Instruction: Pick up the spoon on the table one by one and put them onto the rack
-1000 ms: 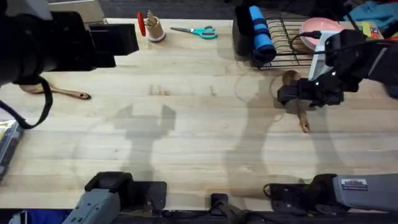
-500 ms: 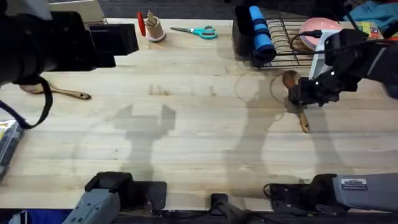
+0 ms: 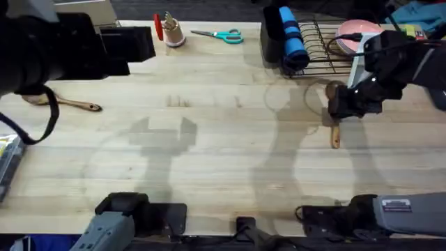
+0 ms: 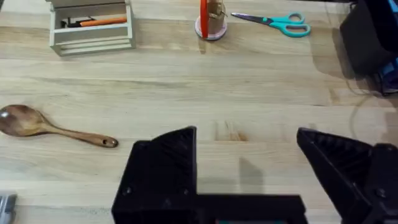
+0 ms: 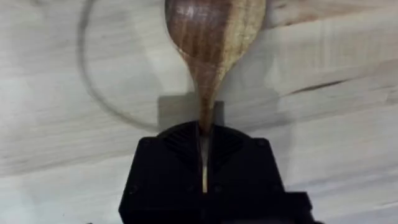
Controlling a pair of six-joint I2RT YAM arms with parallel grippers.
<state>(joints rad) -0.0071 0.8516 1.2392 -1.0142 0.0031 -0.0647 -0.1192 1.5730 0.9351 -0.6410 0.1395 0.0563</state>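
One wooden spoon lies on the table just in front of the rack. My right gripper is shut on its handle near the bowl. In the right wrist view the fingers pinch the thin neck, and the spoon's bowl sticks out beyond them. The other spoon rests at the table's left side, also seen as the spoon in the left wrist view. My left gripper hangs high above the table, open and holding nothing. The left arm looks large and dark.
Teal scissors and a cup with a red tool stand along the far edge. A beige box sits far left. The rack holds a blue roll and a pink plate.
My right gripper has stayed in place and closed on the spoon, whose handle has swung to point more straight toward the front. The left arm has not moved.
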